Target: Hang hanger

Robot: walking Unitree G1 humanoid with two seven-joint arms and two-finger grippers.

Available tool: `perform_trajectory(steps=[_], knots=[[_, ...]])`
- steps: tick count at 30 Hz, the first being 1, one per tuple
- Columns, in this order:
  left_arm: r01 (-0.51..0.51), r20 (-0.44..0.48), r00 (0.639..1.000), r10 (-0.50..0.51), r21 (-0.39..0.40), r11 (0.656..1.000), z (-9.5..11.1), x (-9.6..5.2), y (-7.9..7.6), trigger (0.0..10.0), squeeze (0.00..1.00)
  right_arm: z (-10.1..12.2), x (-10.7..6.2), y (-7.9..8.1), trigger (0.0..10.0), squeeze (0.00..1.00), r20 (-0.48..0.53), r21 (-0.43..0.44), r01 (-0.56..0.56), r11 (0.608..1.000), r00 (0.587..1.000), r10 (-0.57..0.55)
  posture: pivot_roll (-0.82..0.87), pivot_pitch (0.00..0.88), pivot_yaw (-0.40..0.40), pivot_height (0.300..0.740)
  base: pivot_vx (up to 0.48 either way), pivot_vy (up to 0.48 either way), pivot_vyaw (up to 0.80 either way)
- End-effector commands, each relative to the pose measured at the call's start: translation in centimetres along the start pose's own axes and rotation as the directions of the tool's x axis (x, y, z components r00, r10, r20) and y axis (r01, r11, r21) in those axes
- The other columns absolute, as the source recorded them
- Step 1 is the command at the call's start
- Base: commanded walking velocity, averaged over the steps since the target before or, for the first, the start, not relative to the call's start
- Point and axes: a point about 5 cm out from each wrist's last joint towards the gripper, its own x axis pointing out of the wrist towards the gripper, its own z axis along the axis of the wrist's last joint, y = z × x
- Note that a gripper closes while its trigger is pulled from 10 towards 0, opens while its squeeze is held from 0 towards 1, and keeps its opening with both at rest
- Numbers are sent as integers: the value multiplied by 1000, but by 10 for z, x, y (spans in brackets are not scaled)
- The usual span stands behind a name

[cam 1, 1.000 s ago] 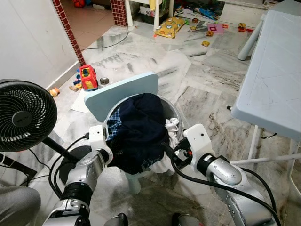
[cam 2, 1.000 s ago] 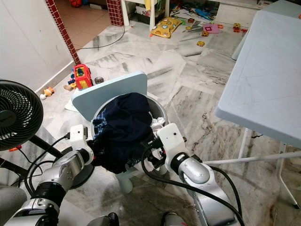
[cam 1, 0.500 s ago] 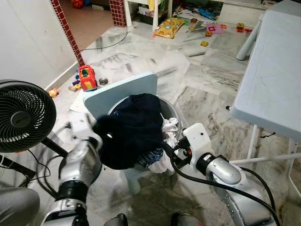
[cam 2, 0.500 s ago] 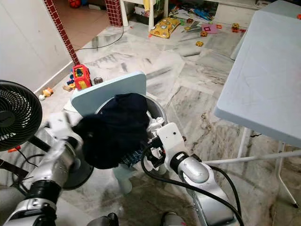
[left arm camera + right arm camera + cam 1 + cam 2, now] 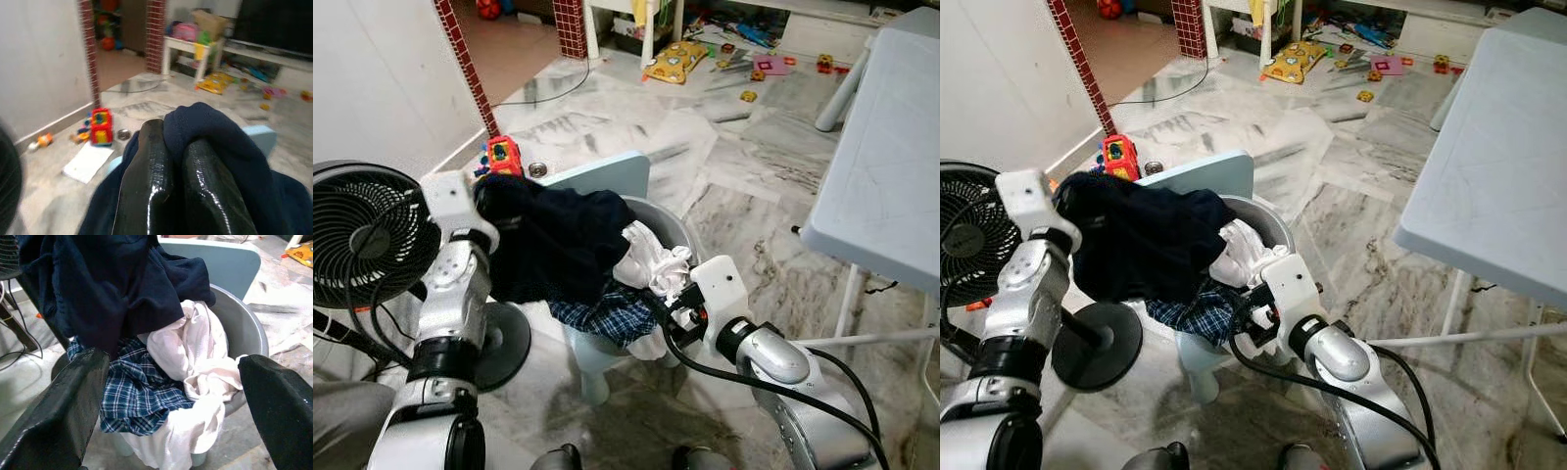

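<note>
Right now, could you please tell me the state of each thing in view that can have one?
Left gripper: shut on the navy garment, raised.
Navy garment: lifted, lower part draped over the basket.
Right gripper: open, at the basket.
Basket: full, on a pale blue stool.
Checked shirt: hanging over the rim.
White cloth: crumpled on top.
Fan: upright.

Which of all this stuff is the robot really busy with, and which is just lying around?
In use: left gripper, navy garment, grey laundry tub, plaid cloth, white cloth, right gripper.
Lying about: fan, red toy, table.
</note>
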Motion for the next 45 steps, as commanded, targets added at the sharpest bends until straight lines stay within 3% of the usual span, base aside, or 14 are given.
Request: perform_trajectory(steps=[1, 4, 6, 10, 14, 19, 22, 23, 24, 26, 32, 33, 41, 45], knots=[[79, -36, 996, -78, 30, 996, -4, 5, -15, 0, 0, -3, 0, 2, 10000, 0, -11, 3, -2, 1000, 1000, 2, -161, 137, 87, 740, 0, 0, 0], [166, -122, 980, -158, 64, 984, -15, 6, -31, 0, 0, -3, 0, 2, 10000, 0, -11, 3, -2, 1000, 1000, 2, -161, 136, 87, 740, 0, 0, 0], [300, -253, 930, -268, 98, 949, -35, 3, -60, 0, 0, -2, 0, 2, 10000, 0, -6, 3, 6, 1000, 1000, -6, -167, 137, 88, 740, 0, 0, 0], [355, -314, 898, -308, 105, 929, -48, -1, -81, 0, 0, -1, 0, 1, 10000, 0, -3, 1, 16, 1000, 1000, -16, -172, 136, 91, 740, 0, 0, 0], [349, -282, 904, -321, 52, 936, -50, -2, -99, 0, 0, -1, -1, -1, 10000, 0, -1, 1, 32, 999, 999, -32, -178, 136, 93, 740, 0, 0, 0], [268, -165, 951, -263, 6, 963, -30, 9, -99, 0, 0, -1, 0, 0, 10000, 0, 1, 1, 36, 999, 999, -36, -181, 134, 94, 740, 0, 0, 0], [291, -195, 941, -278, 36, 956, -32, 9, -99, 0, 0, -1, 0, -1, 10000, 0, 1, 1, 37, 999, 999, -37, -180, 133, 96, 740, 0, 0, 0], [308, -254, 925, -282, 70, 949, -41, 7, -93, 902, 0, -1, 0, 0, 10000, 0, 2, 0, 38, 999, 999, -38, -179, 132, 96, 740, 0, 0, 0], [313, -273, 920, -280, 86, 946, -45, 6, -90, 902, 0, -1, 0, 0, 10000, 0, 2, 0, 39, 999, 999, -39, -178, 133, 96, 740, 0, 0, 0], [332, -330, 904, -271, 143, 932, -55, 1, -78, 10000, 0, -1, 1, 0, 10000, 0, 2, 1, 40, 999, 999, -40, -174, 133, 93, 740, 0, 0, 0], [337, -408, 883, -233, 204, 919, -72, -9, -46, 10000, 0, -2, 1, -1, 10000, 0, -1, -3, 33, 999, 999, -33, -167, 131, 82, 740, 0, 0, 0], [346, -423, 876, -230, 220, 912, -74, -11, -41, 10000, 1000, -1, 2, -1, 10000, 0, 0, -5, 31, 1000, 1000, -31, -164, 128, 78, 740, 0, 0, 0], [432, -441, 849, -292, 259, 864, -77, -14, -44, 10000, 1000, 1, 4, -2, 10000, 0, 3, -15, 21, 1000, 1000, -21, -170, 123, 73, 740, 0, 0, 0], [438, -429, 850, -306, 250, 864, -75, -14, -45, 10000, 1000, 0, 3, -3, 10000, 0, 1, -17, 24, 1000, 1000, -24, -169, 121, 73, 740, 0, 0, 0]])
